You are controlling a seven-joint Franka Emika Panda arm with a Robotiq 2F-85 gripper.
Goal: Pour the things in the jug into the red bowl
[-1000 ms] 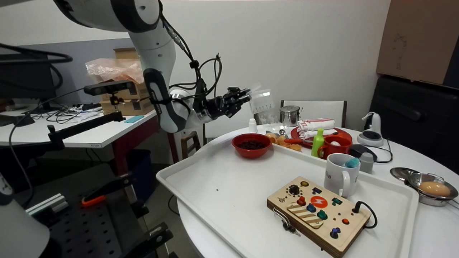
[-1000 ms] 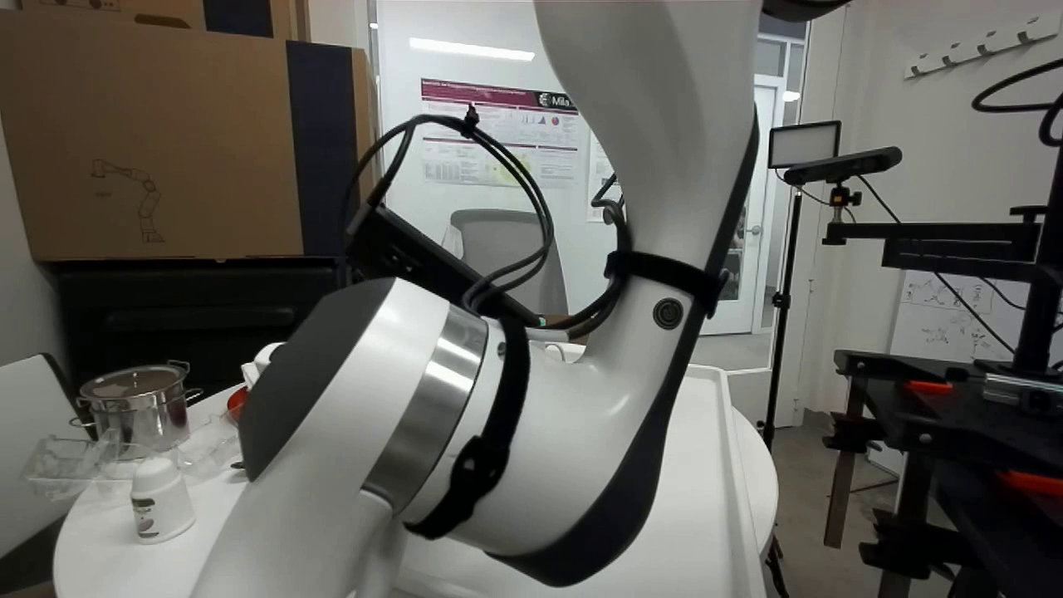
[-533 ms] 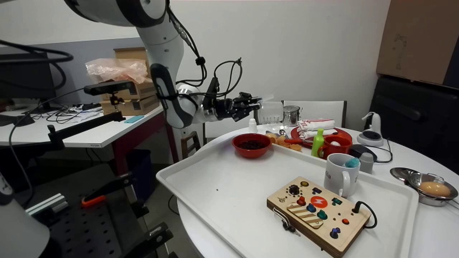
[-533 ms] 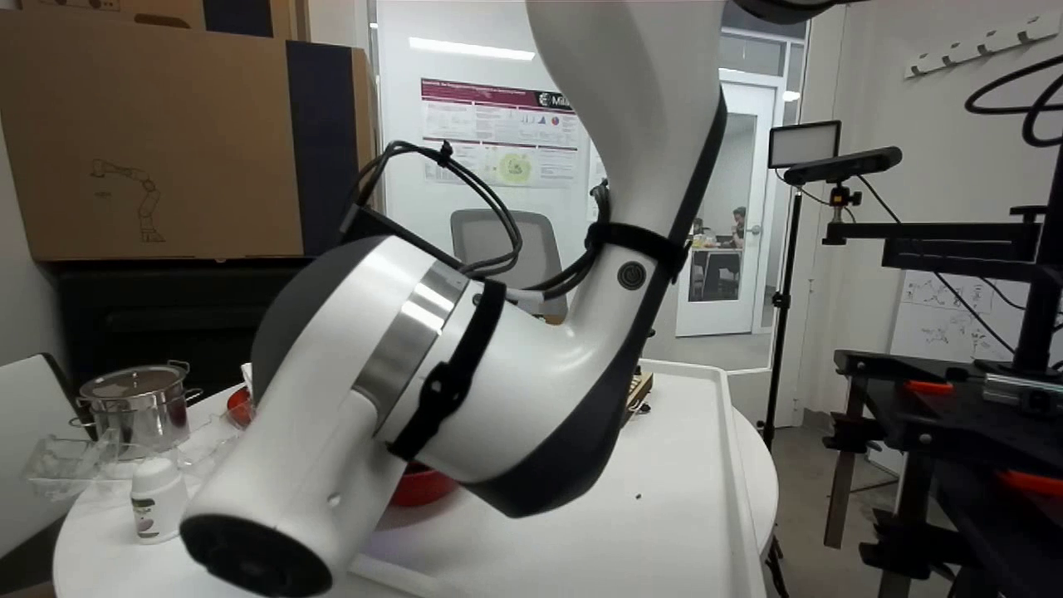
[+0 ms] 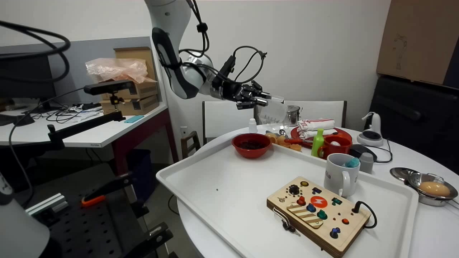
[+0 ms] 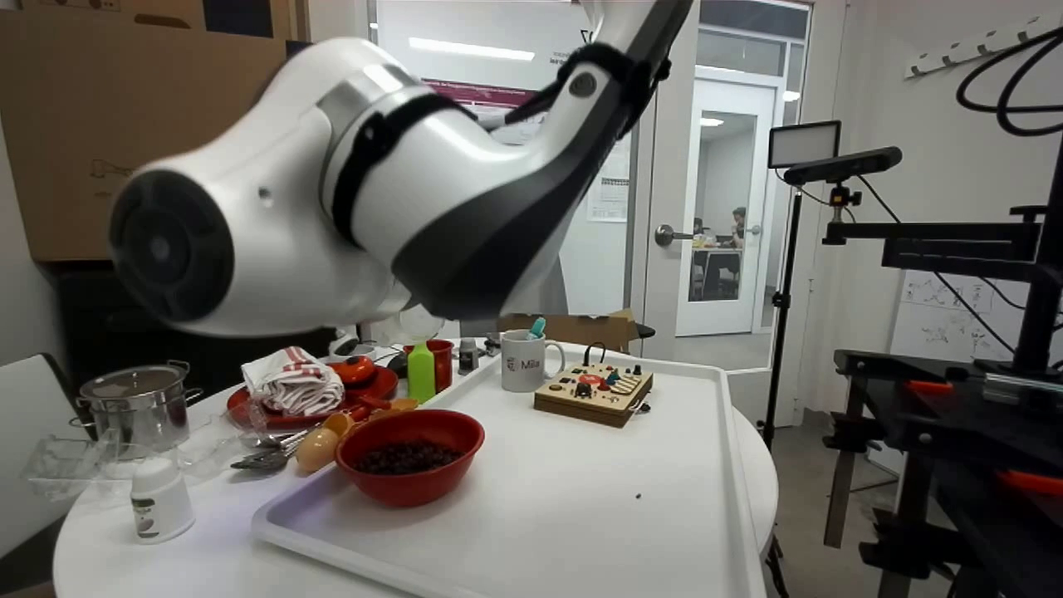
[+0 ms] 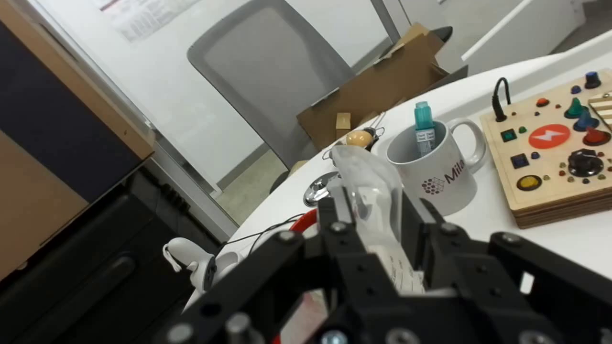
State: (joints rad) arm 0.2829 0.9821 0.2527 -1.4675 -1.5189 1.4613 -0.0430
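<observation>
The jug [image 5: 274, 110], clear and translucent with printed marks, is held tilted in the air by my gripper [image 5: 267, 99], beyond and above the red bowl's right side. In the wrist view the jug [image 7: 370, 191] shows between the two fingers of the gripper [image 7: 375, 208], which are closed on it. I see no dark pieces inside the jug. In an exterior view the arm hides the gripper and most of the jug. The red bowl [image 5: 251, 152] stands on the tray's far corner with small dark pieces inside. It also shows in an exterior view [image 6: 407, 490], and not in the wrist view.
The white tray [image 5: 215, 215] also bears a wooden button box [image 5: 315, 215] and a white mug [image 5: 337, 175]. Beyond its edge are orange eggshells [image 5: 283, 141], a green bottle [image 5: 317, 143], a red plate [image 6: 384, 386] with a cloth, a steel pot [image 6: 137, 411] and a white bottle [image 6: 159, 502].
The arm has moved to the right with the jug in an exterior view; the jug's tilt has changed. The arm no longer covers the red bowl in an exterior view. The bowl stays put.
</observation>
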